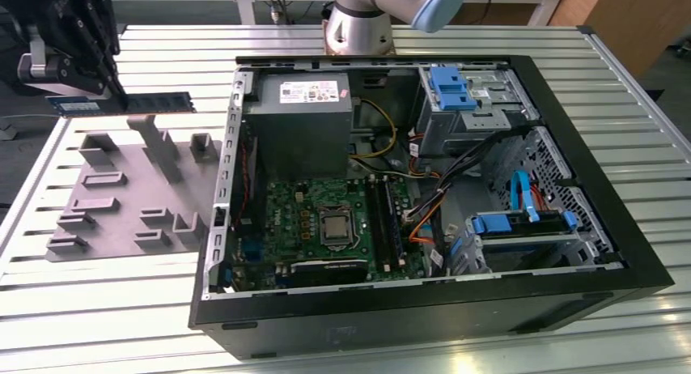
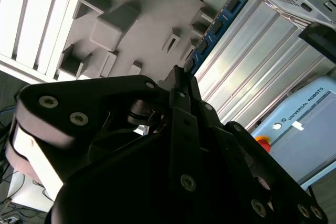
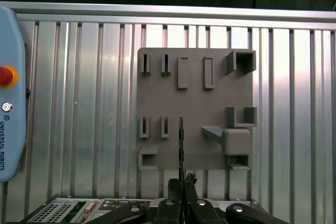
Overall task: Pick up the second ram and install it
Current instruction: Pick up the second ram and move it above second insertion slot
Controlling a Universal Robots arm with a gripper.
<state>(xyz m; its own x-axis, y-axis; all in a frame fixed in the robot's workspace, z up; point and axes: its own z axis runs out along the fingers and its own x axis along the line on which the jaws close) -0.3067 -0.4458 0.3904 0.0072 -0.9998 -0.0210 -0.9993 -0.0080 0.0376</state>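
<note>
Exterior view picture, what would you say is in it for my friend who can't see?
The robot's black gripper has its fingers shut on a long, thin blue-green ram stick, held in the air above a grey plastic slotted fixture plate. On the exterior view's right, an open black computer case shows its green motherboard.

The table (image 1: 129,309) is bare ribbed metal, pale and softly shiny, streaked with reflections. At nine o'clock in the exterior view the fixture (image 1: 141,188) is matt grey plastic, faintly grainy. At ten o'clock the ram (image 1: 162,101) is a smooth blue-green board with dull black chips. The gripper (image 1: 116,95) clamping it is matt black, with bright metal screw heads in both wrist views. The case (image 1: 432,309) is satin black outside and bare grey sheet metal inside. Its motherboard (image 1: 286,204) is glossy green. The brackets (image 1: 448,87) at one o'clock are blue plastic.
</note>
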